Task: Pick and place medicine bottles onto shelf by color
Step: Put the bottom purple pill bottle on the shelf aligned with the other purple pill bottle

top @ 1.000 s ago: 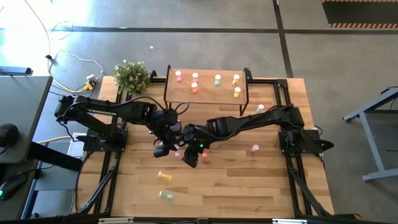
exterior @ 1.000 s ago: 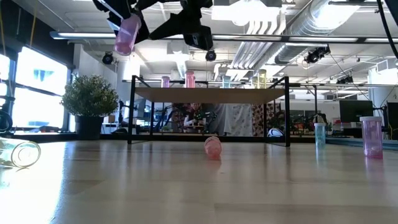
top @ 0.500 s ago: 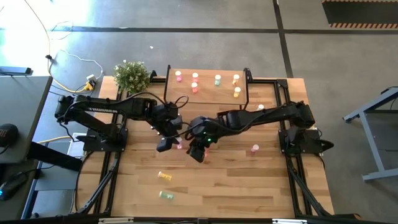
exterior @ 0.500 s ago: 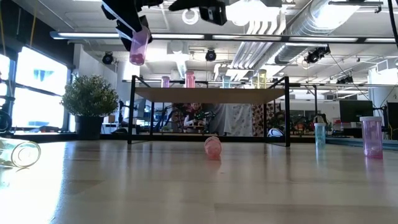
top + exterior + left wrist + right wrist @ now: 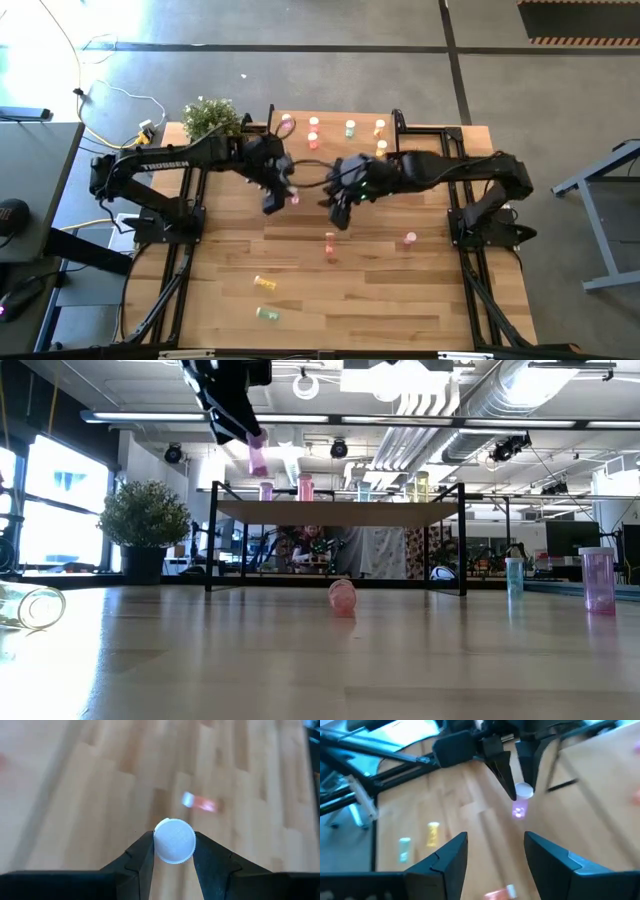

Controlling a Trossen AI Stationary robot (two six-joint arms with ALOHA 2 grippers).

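the left gripper (image 5: 283, 193) clamped a pink bottle (image 5: 293, 197) (upright), shelf (image 5: 340, 150) at its 1 o'clock; right gripper's (image 5: 338, 207) fingers were spread, empty.

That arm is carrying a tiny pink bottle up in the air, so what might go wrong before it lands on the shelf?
1. The left end effector pinches the pink bottle only at its cap, so it may slip out.
2. The right end effector hangs open close by; the arms might bump.
3. Setting it down on the shelf might topple the bottles already standing there.
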